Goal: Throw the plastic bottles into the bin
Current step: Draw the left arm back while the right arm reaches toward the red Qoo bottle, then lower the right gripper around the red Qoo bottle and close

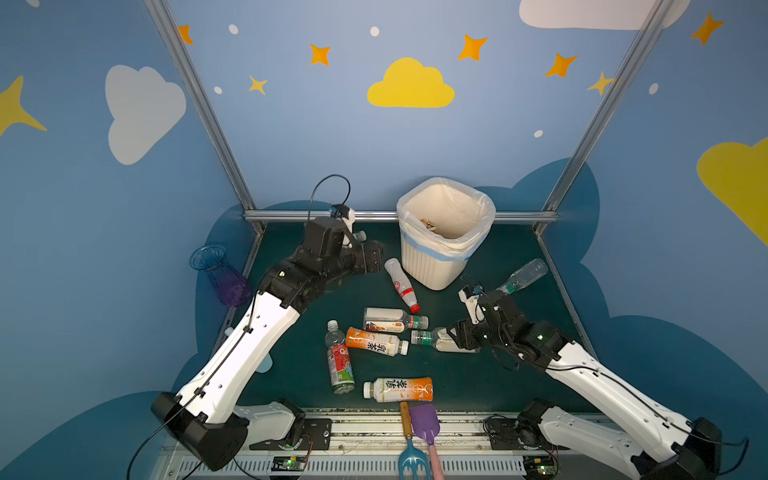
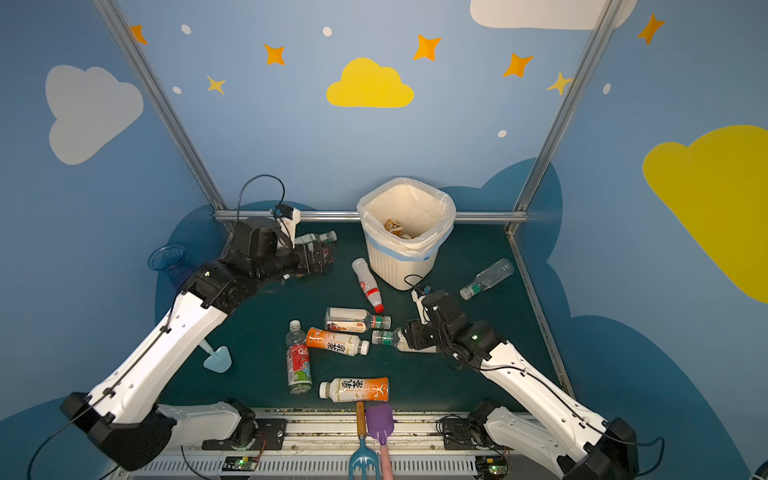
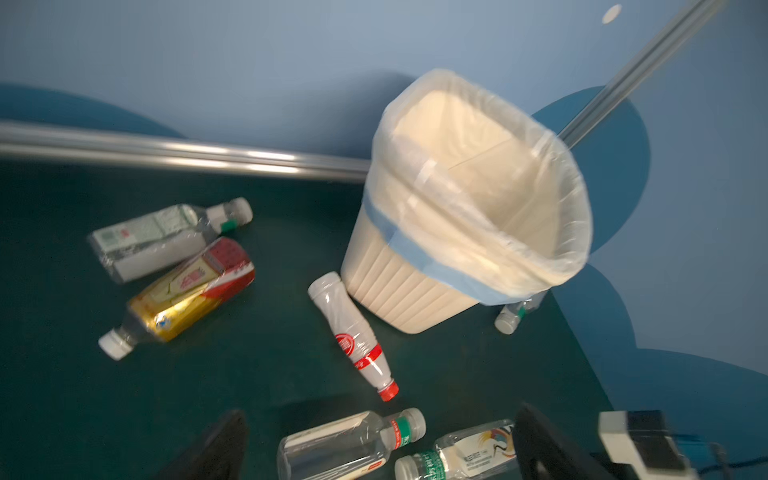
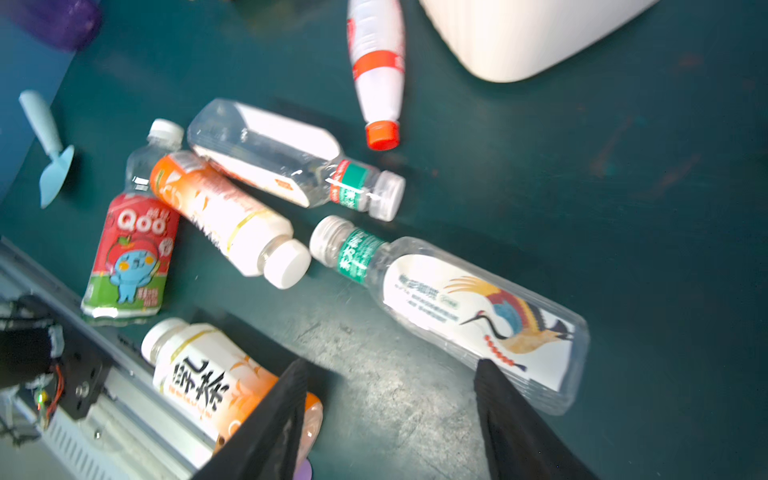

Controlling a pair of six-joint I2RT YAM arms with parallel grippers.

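Several plastic bottles lie on the dark green mat. They include a red-capped white one (image 1: 401, 284), a clear one with a green neck band (image 1: 395, 320), two orange-labelled ones (image 1: 374, 340) (image 1: 399, 389), a red Qoo one (image 1: 340, 361) and a clear one (image 1: 523, 276) at the right. The cream ribbed bin (image 1: 440, 257) stands at the back with a bottle (image 2: 392, 225) inside. My left gripper (image 1: 376, 259) hangs open and empty left of the bin. My right gripper (image 4: 395, 419) is open low over the mat, one finger (image 4: 511, 424) at the crane-label bottle (image 4: 478, 316).
A blue-purple vase (image 1: 220, 274) leans at the left wall. Two more bottles (image 3: 166, 237) (image 3: 187, 291) lie behind my left gripper. A pale blue scoop (image 2: 218, 357) lies under the left arm. A purple spatula (image 1: 424, 422) and a blue fork (image 1: 409, 457) sit at the front rail.
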